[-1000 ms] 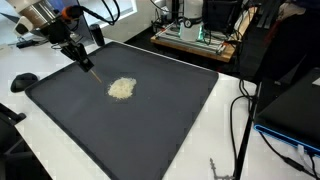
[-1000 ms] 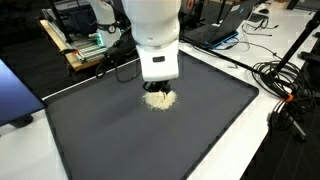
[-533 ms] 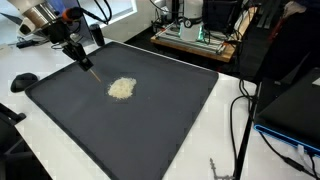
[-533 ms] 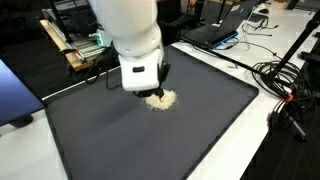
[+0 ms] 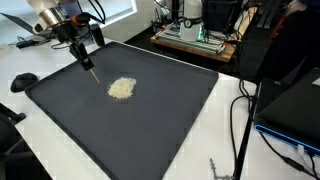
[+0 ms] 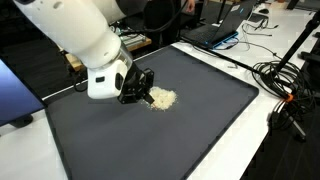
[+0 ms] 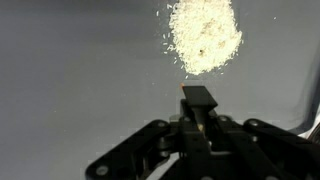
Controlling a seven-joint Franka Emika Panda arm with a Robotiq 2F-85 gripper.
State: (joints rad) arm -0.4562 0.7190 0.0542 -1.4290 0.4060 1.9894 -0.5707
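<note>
A small pile of pale grains [image 5: 121, 88] [image 6: 160, 98] [image 7: 204, 35] lies on a large dark mat [image 5: 150, 130] [image 6: 150, 140]. My gripper [image 5: 78, 45] [image 6: 139, 86] [image 7: 197, 122] is shut on a thin light-brown stick. In the wrist view the stick's tip is just short of the pile and does not touch it. In an exterior view the stick's tip hangs over the mat's far left part, beside the pile. The robot's white arm [image 6: 85, 40] leans in from the left.
The mat lies on a white table [image 5: 225, 150]. A black round object [image 5: 22, 80] sits off the mat's left corner. Cables [image 6: 280, 85] trail at the table's right side, a rack of electronics [image 5: 195, 35] stands behind, and a blue panel [image 6: 15, 95] is at the left.
The arm has swung left and tilted, lowering the gripper and stick a little at the pile's left side. The pile has not changed.
</note>
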